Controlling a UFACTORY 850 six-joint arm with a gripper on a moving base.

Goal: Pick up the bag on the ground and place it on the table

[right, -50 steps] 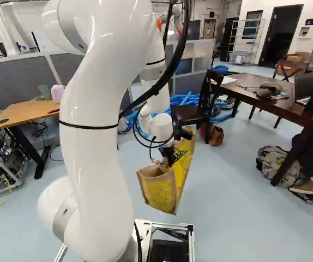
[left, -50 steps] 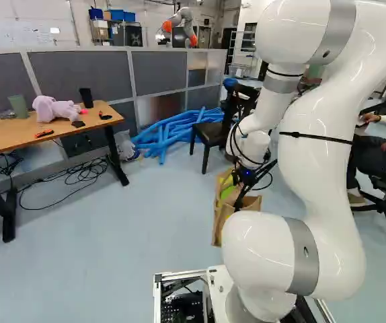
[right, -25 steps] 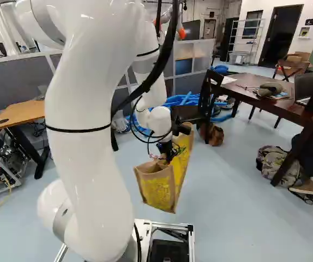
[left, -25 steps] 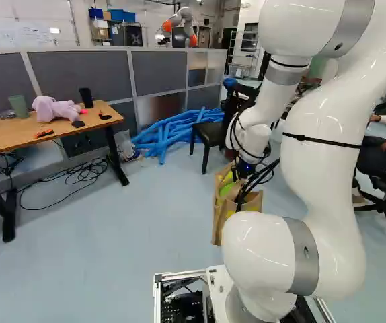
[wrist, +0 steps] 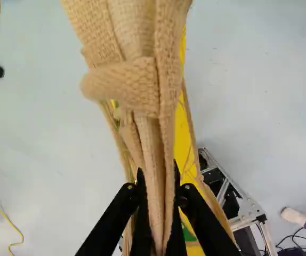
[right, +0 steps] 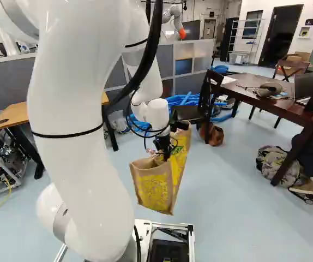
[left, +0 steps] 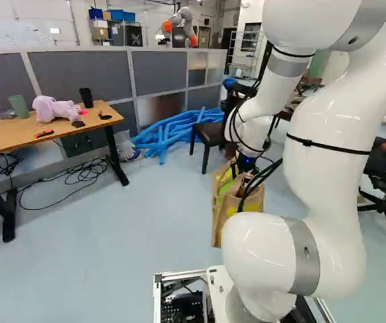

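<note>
The bag [right: 152, 190], its handles [wrist: 166, 96] pinched in the nearly closed claw [wrist: 159, 168], is now shifted toward ten o'clock in the right base view, apparently being lifted.

1. The bag [right: 155, 188] is of light brown colour, and its yellow sides carry a printed pattern.
2. Its handle [wrist: 134, 88] is sandy beige, with a coarse woven pattern.
3. The arm [left: 321, 175] is white, with grey bands and thin black straps.
4. The small table [left: 5, 138] has a top of orange-brown colour and black legs.
5. The soft toy [left: 57, 110] is pale pink, nearly lilac.
6. One cup [left: 19, 106] is dull green, the other cup [left: 86, 97] is black.
7. The foam tubes [left: 159, 138] are bright blue.
8. The big table [right: 287, 109] is dark reddish brown.
9. The backpack [right: 279, 164] has a blotchy pattern in greyish and tan tones.
10. The floor [left: 99, 269] is pale grey-blue.
</note>
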